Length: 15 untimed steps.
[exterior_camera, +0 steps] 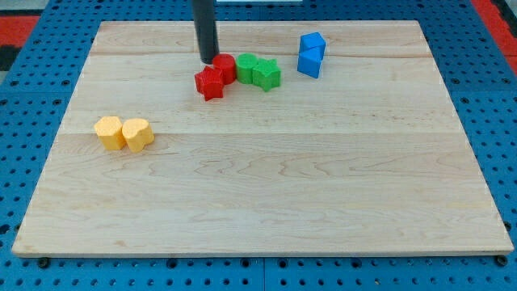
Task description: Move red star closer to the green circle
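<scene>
The top of my rod runs out of the view's top edge, so I see only its lower length. My tip (208, 60) sits on the counter (266, 202) just at the upper left of the red cluster, touching or all but touching the red cylinder (224, 67); I cannot tell which. There are no fingers on this rig, so nothing is grasped or released, only a bare rod standing upright.

The red star (210, 82) lies just below and slightly to the view's right of my tip, pressed against the lower left of the red cylinder. The green circle (246, 67) touches the red cylinder on its right side, so the cylinder lies between star and circle. A second green block (266, 74) hugs the circle's right side; it is a star.

Two blue blocks (311, 53) sit stacked or overlapping further to the view's right; I cannot tell which. Two yellow blocks (123, 132) lie side by side, well apart, at the view's left.
</scene>
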### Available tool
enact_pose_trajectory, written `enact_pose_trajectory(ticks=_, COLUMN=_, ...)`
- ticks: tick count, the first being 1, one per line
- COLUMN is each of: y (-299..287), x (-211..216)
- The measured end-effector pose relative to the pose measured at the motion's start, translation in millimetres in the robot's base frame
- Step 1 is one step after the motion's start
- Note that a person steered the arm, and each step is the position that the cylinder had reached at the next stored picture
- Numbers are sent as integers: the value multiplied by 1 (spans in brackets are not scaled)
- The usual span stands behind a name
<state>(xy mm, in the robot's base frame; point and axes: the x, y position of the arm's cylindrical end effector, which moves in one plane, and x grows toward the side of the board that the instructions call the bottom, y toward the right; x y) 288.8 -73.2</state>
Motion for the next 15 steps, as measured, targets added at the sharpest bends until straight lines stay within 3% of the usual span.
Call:
enact_pose_trajectory(ticks=3, y=-65, x=19)
enact_pose_trajectory(ticks=6, y=-37, x=78)
enact_pose_trajectory(ticks=8, y=-39, x=86)
enact_pose_trajectory(ticks=10, y=-26, x=131)
enact_pose_trajectory(ticks=13, y=-21, x=90)
enact_pose_trajectory(ticks=15, y=19, x=67)
